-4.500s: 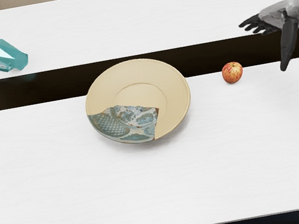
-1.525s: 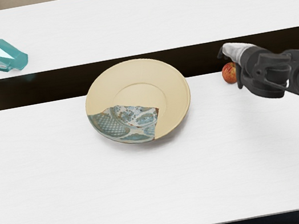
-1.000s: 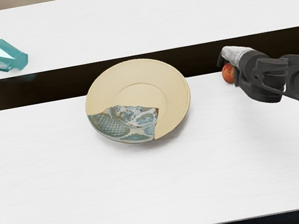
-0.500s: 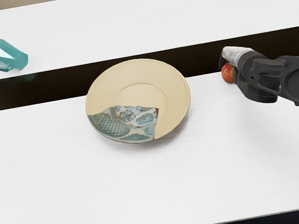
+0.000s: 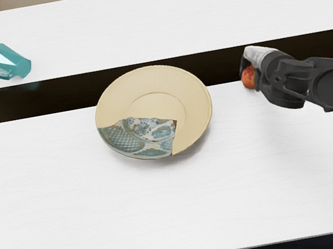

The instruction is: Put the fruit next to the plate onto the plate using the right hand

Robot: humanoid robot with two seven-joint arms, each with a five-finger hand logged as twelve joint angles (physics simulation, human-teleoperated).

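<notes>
Currently your right hand point(image 5: 272, 77) has its fingers curled around the apple point(image 5: 248, 77), well apart from the plate point(image 5: 146, 81) on its right side, so the grasp looks done while carrying across and releasing are not yet done.

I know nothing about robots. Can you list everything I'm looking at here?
table: one, white, fills the view
dark strip: one, blackish brown, runs across the table, passing under the plate's far edge
plate: one, tan with a blue-green patterned patch at its near left, middle of the table
container: one, teal, tipped over, far left
apple: one, red-orange, right of the plate, mostly hidden in the hand
right hand: one, dark grey with a pale tip, coming in from the right edge, closed around the apple
</notes>
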